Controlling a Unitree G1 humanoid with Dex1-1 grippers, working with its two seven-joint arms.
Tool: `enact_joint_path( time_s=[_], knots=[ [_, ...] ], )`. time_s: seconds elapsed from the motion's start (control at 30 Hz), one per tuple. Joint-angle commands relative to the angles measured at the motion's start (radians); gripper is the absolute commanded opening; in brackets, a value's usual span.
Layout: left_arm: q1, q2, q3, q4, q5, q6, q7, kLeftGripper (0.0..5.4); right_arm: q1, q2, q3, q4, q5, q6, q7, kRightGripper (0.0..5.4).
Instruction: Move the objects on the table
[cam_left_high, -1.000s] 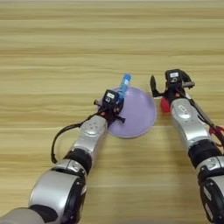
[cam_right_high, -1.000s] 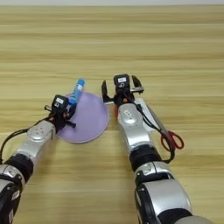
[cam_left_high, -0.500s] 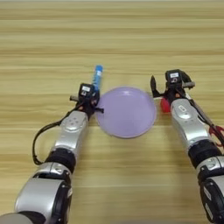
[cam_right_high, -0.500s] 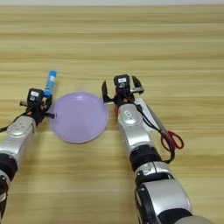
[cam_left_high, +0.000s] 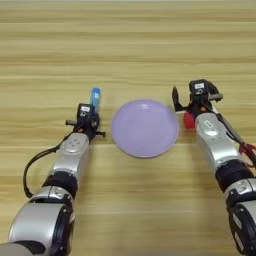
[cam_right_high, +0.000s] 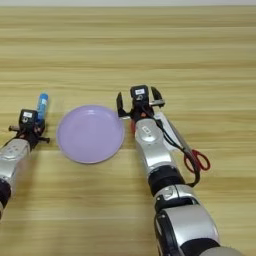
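Count of things on the worktop (cam_left_high: 130, 45)

One purple plate (cam_left_high: 144, 127), one blue-capped tube (cam_left_high: 94, 97), one red cube (cam_left_high: 188, 120), one pair of red-handled scissors (cam_right_high: 186, 148).

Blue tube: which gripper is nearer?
Left. The left gripper is at the blue tube's near end; the right gripper is across the purple plate.

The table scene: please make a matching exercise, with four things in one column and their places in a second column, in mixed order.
Things:
1. purple plate
2. blue-and-white cylinder
3. scissors
4. red cube

Places:
A. at the left gripper
B. between the two arms
C. under the right gripper
D. right of the right arm

Pairs: 1-B, 2-A, 3-D, 4-C
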Motion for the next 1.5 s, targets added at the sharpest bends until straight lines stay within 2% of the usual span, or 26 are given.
enact_joint_path(
  time_s=[0.03, 0.5, 0.6, 0.77, 1.1, 1.5],
  knots=[
    [-0.011, 0.000, 0.002, 0.018, -0.005, 0.021, -0.003, 1.19, -0.025, 0.001, -0.003, 0.012, 0.004, -0.006, -0.003, 5.40],
    [-0.017, -0.002, -0.007, 0.049, -0.003, 0.046, -0.004, 1.19, -0.030, 0.004, -0.002, 0.018, 0.004, -0.007, -0.004, 5.40],
    [-0.018, -0.001, -0.011, 0.050, 0.001, 0.049, 0.001, 1.63, -0.030, 0.005, -0.001, 0.019, 0.004, -0.007, -0.004, 5.40],
    [-0.019, -0.001, -0.013, 0.051, 0.003, 0.047, 0.004, 1.96, -0.031, 0.004, -0.001, 0.021, 0.003, -0.008, -0.003, 5.40],
    [-0.022, -0.003, -0.018, 0.051, 0.000, 0.038, 0.003, 3.02, -0.033, 0.003, -0.001, 0.030, 0.003, -0.013, -0.003, 5.40],
    [-0.021, -0.003, -0.018, 0.041, -0.006, 0.026, 0.009, 4.03, -0.033, 0.000, -0.002, 0.033, 0.003, -0.019, -0.003, 5.40]
  ],
)
